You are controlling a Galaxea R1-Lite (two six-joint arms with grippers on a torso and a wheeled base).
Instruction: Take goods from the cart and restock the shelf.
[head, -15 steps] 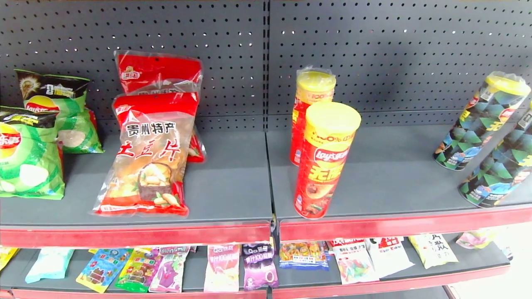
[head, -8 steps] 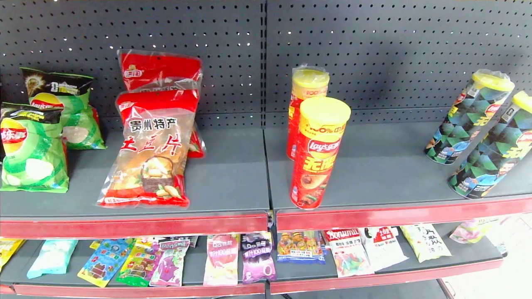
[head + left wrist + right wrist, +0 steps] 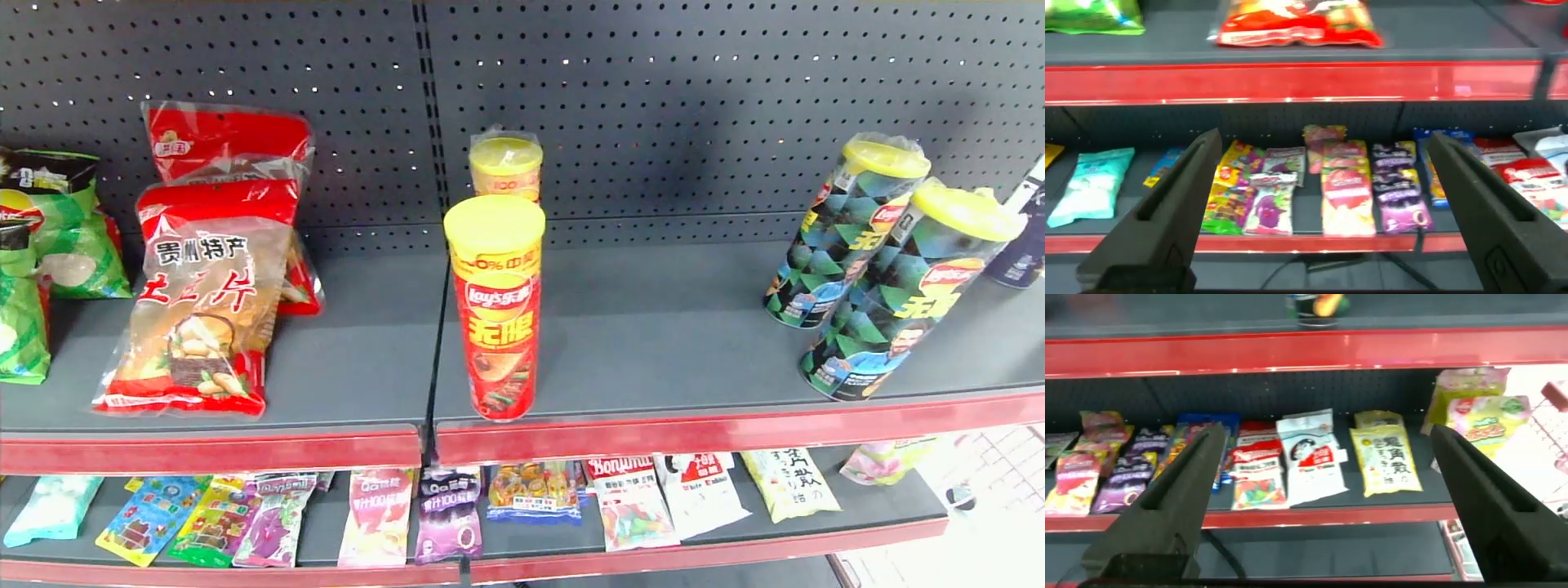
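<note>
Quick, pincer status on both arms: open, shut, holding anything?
Left pincer: open, holding nothing.
Right pincer: open, holding nothing.

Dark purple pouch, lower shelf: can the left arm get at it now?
Probably yes: left jaws stand open facing the lower shelf, and the dark purple pouch lies near its front edge, nothing before it.

A dark grey metal shelf [image 3: 653, 327] with red edges holds tall red chip cans [image 3: 495, 327] and red plastic snack bags [image 3: 196, 310]. Small bright packets [image 3: 1343, 192] lie on its lower board, straight past the jaws of the left gripper [image 3: 1323, 139].
</note>
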